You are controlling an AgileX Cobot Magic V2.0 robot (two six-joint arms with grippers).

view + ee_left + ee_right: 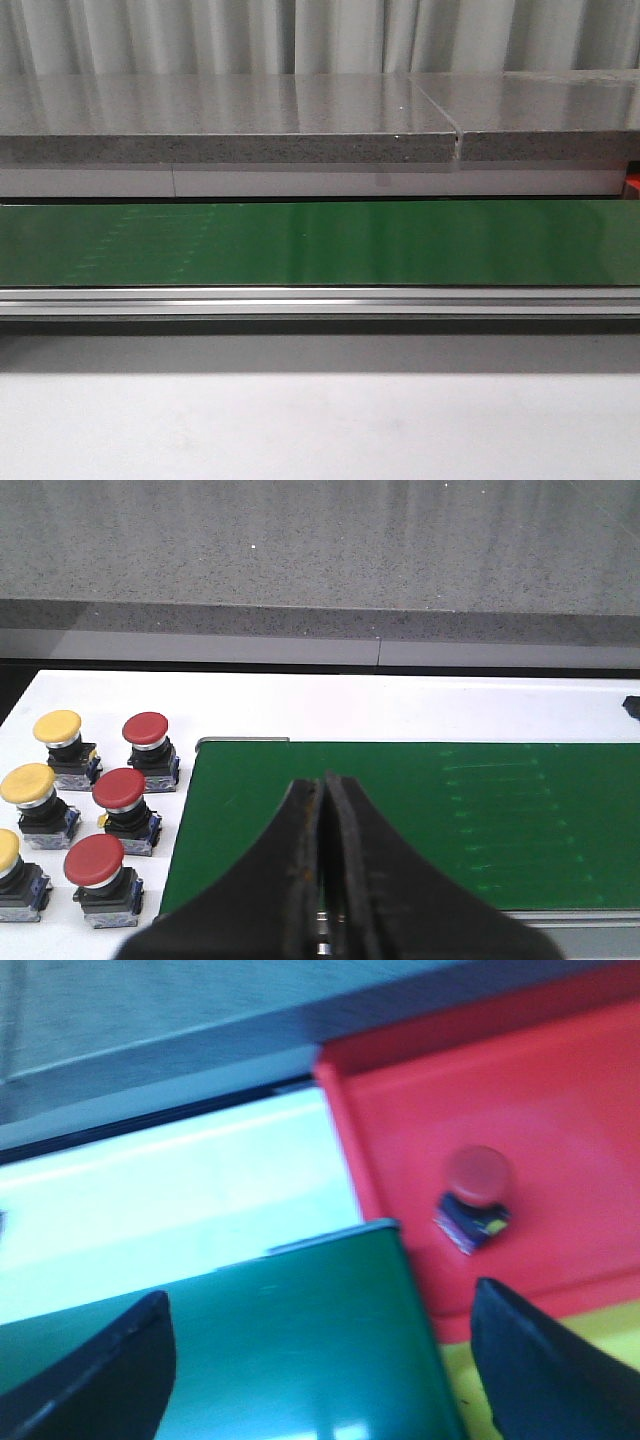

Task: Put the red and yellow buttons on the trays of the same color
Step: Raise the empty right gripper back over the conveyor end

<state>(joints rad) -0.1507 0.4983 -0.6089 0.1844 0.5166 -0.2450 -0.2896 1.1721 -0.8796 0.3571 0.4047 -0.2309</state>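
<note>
In the left wrist view, red buttons (146, 730) (120, 789) (95, 860) and yellow buttons (57, 727) (27, 783) (5, 850) stand in two columns on the white table beside the end of the green belt (420, 810). My left gripper (323, 790) hangs shut and empty over that belt end. In the blurred right wrist view, one red button (478, 1175) lies in the red tray (560, 1090), with the yellow tray (470, 1400) next to it. My right gripper (320, 1360) is open and empty over the belt's other end. Neither gripper shows in the front view.
The front view shows the green conveyor belt (320, 243) running across, an aluminium rail (320, 301) along its near side, a grey stone counter (230, 125) behind it and white table surface (320, 425) in front.
</note>
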